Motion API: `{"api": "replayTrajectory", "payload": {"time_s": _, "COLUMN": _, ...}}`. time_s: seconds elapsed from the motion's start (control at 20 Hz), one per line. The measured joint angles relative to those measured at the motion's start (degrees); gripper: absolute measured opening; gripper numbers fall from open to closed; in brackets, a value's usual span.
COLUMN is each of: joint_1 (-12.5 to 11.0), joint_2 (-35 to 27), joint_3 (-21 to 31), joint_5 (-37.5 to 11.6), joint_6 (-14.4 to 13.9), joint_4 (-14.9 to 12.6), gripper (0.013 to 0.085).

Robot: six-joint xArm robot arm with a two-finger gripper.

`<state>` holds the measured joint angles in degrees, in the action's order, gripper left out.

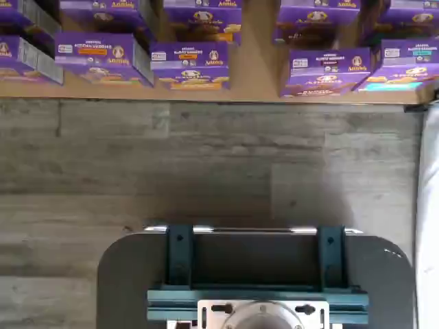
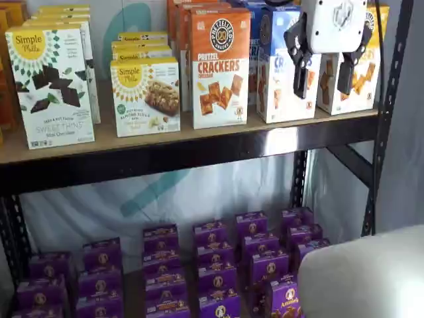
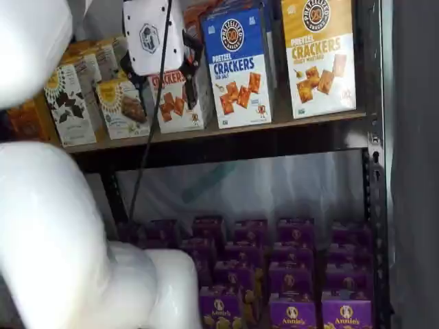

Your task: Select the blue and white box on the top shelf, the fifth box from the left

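The blue and white box stands upright on the top shelf, between an orange box and a yellow-and-white one. In a shelf view this box is partly covered by one black finger. My gripper hangs in front of the shelf's right end with its white body up high. Its two fingers stand plainly apart and nothing is between them: it is open. It is in front of the boxes and touches none of them. In a shelf view the gripper's white body shows left of the box. The wrist view does not show the box.
An orange Pretzel Crackers box, a yellow-and-white cracker box and Simple Mills boxes share the shelf. Small purple boxes fill the level below. A black upright stands at the right. My white arm fills one corner.
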<state>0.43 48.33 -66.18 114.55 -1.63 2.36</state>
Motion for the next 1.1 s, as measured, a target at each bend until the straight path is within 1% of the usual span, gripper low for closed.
{"api": "replayTrajectory", "payload": {"time_s": 0.05, "joint_1": -0.44, "joint_2": -1.25, "joint_3": -1.09, "joint_5": 2.17, "joint_6": 0.09, "joint_4": 0.53, "gripper": 0.0850}}
{"api": "replayTrajectory", "payload": {"time_s": 0.1, "joint_1": -1.49, "joint_2": -4.14, "joint_3": -3.49, "joint_5": 6.80, "joint_6": 0.31, "joint_4": 1.76, "gripper": 0.0850}}
{"api": "replayTrajectory", "payload": {"time_s": 0.15, "joint_1": -2.08, "joint_2": -5.29, "joint_3": -4.37, "joint_5": 8.87, "joint_6": 0.45, "joint_4": 2.45, "gripper": 0.0850}}
{"api": "replayTrajectory", "payload": {"time_s": 0.2, "joint_1": -2.43, "joint_2": -5.67, "joint_3": -4.71, "joint_5": 9.71, "joint_6": 0.58, "joint_4": 2.89, "gripper": 0.0850}}
{"api": "replayTrajectory", "payload": {"time_s": 0.3, "joint_1": -2.67, "joint_2": -5.83, "joint_3": -4.85, "joint_5": 10.13, "joint_6": 0.69, "joint_4": 3.18, "gripper": 0.0850}}
{"api": "replayTrajectory", "payload": {"time_s": 0.75, "joint_1": -2.61, "joint_2": -5.63, "joint_3": -4.72, "joint_5": 9.00, "joint_6": 0.92, "joint_4": 2.84, "gripper": 0.0850}}
{"api": "replayTrajectory", "payload": {"time_s": 1.1, "joint_1": -2.71, "joint_2": -5.79, "joint_3": -4.78, "joint_5": 9.06, "joint_6": 1.00, "joint_4": 2.87, "gripper": 0.0850}}
